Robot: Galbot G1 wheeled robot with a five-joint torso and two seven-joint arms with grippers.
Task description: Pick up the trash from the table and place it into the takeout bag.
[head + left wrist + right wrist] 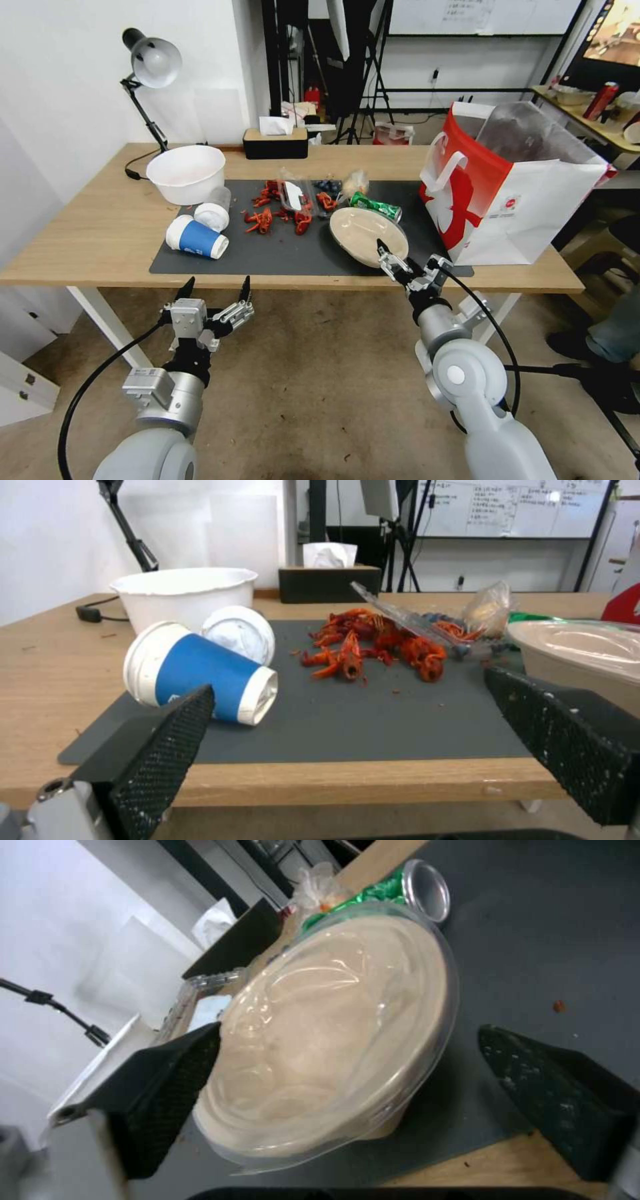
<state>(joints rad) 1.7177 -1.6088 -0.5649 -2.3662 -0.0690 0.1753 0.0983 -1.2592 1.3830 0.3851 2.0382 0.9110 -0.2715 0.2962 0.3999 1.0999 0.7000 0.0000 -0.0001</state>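
- Nearest, the left gripper [215, 288] is held in front of the table's front edge, higher than the table top, its fingers [157, 740] spread wide and holding nothing.
- Just ahead, the right gripper [408, 261] sits at the near rim of the shallow beige bowl [368, 237]; its fingers [167, 1080] are wide apart on either side of the bowl's clear-covered top, not closed on it.
- Beneath lies the dark grey mat [267, 257] on the light-wood table [80, 227].
- On the mat's left the blue paper cup [197, 237] lies on its side, a small clear lidded cup [215, 212] just behind it.
- Mid-mat, red crayfish shells [280, 210] and a crumpled clear wrapper [297, 190] lie scattered; the crushed green can [377, 205] lies right behind the bowl.
- To the right stands the takeout bag [507, 187], upright and open.
- Farther back stand a white bowl [187, 172], a tissue box [275, 141] and a desk lamp [150, 63].
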